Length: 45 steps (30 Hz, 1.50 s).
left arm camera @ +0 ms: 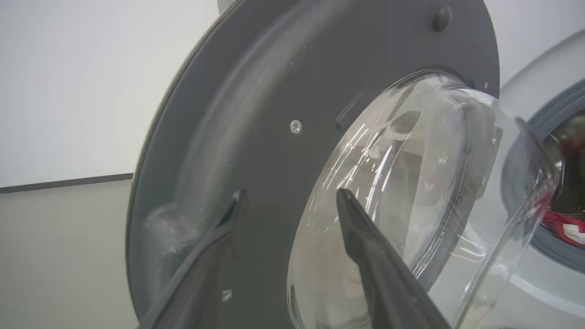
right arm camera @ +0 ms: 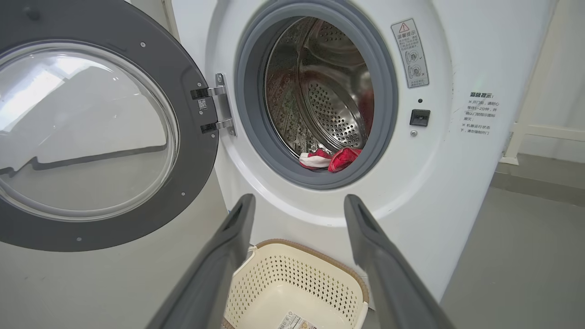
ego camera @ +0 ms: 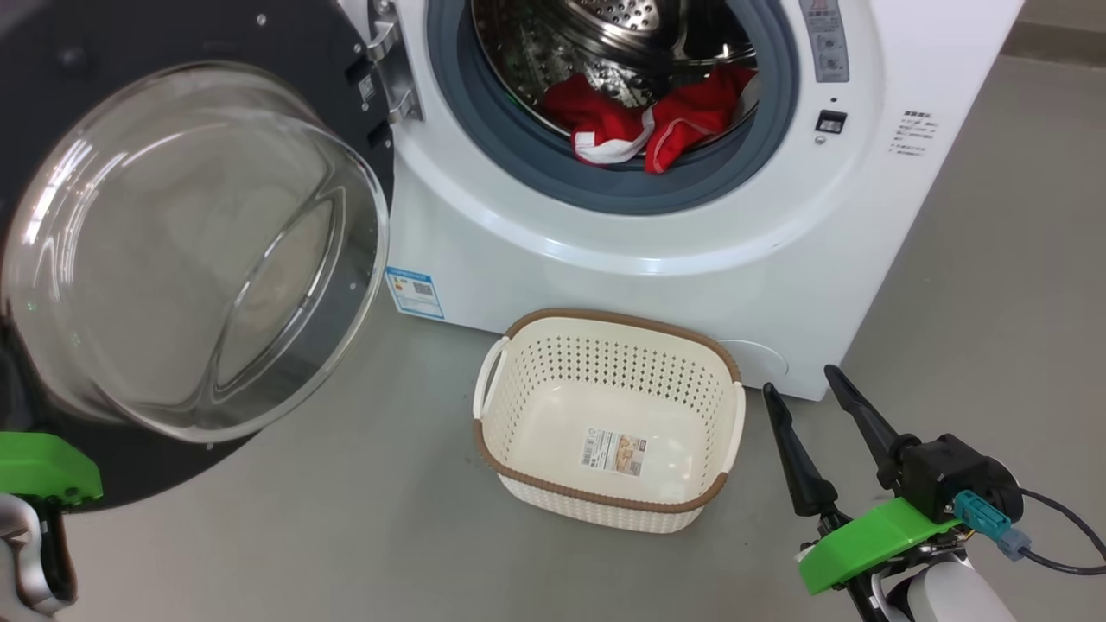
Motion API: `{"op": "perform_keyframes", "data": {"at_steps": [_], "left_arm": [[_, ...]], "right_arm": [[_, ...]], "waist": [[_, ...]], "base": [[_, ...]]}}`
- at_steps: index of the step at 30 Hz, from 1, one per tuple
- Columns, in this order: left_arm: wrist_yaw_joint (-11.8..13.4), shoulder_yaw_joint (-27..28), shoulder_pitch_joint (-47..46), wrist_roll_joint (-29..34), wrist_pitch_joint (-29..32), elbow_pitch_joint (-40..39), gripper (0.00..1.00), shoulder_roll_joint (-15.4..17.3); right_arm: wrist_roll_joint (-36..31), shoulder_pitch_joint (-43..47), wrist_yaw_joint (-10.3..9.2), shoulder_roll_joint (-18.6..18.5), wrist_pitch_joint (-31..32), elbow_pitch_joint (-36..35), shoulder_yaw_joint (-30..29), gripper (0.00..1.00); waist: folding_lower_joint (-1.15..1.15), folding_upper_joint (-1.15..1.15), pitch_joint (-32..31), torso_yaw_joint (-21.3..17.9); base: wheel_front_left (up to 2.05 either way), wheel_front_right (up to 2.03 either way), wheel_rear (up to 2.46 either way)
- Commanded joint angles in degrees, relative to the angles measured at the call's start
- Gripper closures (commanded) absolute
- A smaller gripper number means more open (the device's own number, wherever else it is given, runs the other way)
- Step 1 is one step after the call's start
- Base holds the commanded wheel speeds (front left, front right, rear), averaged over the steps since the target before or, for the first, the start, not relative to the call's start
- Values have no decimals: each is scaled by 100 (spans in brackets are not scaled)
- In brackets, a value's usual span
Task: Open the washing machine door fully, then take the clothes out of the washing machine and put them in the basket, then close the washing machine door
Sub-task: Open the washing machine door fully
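Left gripper (left arm camera: 292,196) spread wide, empty, close to the swung-open round black-rimmed glass washing machine door (left arm camera: 274,91). Right gripper (ego camera: 799,382) wide, empty, beside cream perforated plastic basket (ego camera: 622,321). Red-and-white fabric clothes (ego camera: 674,117) inside white boxy washing machine (ego camera: 605,242).

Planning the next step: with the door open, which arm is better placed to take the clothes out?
Probably right: the right gripper is open and faces the clothes in the drum; the left gripper faces the door.
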Motion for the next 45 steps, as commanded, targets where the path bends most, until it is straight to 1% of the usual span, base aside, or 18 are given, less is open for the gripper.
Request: {"op": "perform_keyframes", "data": {"at_steps": [1,3,5,6,12,18,21,23,28,36,41,45], "left_arm": [[119,141,101,164,-69,-549,0,227],[158,148,233,192,-69,-975,0,115],[145,83,387,244,-69,-1362,0,27],[145,83,387,244,-69,-1362,0,27],[-65,-197,774,179,38,-2236,0,-245],[-238,-556,1082,56,262,-2760,0,-590],[-362,-692,1269,-29,266,-2933,0,-712],[-436,-780,1416,-36,250,-3009,0,-740],[-512,-965,1706,10,157,-3182,0,-811],[-623,-1120,2140,6,112,-3109,0,-769],[-640,-1137,2384,-19,55,-3032,0,-778],[-656,-1141,2569,-14,-10,-2820,0,-803]], "right_arm": [[59,-18,37,11,-37,-178,102,0],[79,4,37,11,-37,-208,90,0],[91,23,37,11,-37,-231,73,0],[91,23,37,11,-37,-231,73,0],[102,46,37,11,-37,-322,6,0],[71,91,37,11,-37,-431,-115,0],[223,97,37,11,-37,-472,-204,0],[239,91,37,11,-37,-481,-254,0],[119,49,37,11,-37,-475,-274,0],[70,52,37,11,-37,-450,-167,0],[-4,119,37,11,-37,-497,-186,0],[-33,276,37,11,-37,-569,-217,0]], "waist": [[0,0,-93,-125],[0,0,-132,-205],[0,0,-170,-299],[0,0,-170,-299],[0,0,-273,-646],[0,0,-392,-1081],[0,0,-432,-1323],[0,0,-446,-1490],[0,0,-473,-1894],[0,0,-545,-2485],[0,0,-562,-2673],[0,0,-623,-2725]], "base": [[0,0,0],[0,0,0],[0,0,0],[0,0,0],[0,0,0],[0,0,0],[0,0,0],[0,0,0],[0,0,0],[0,0,0],[0,0,0],[0,0,0]]}}
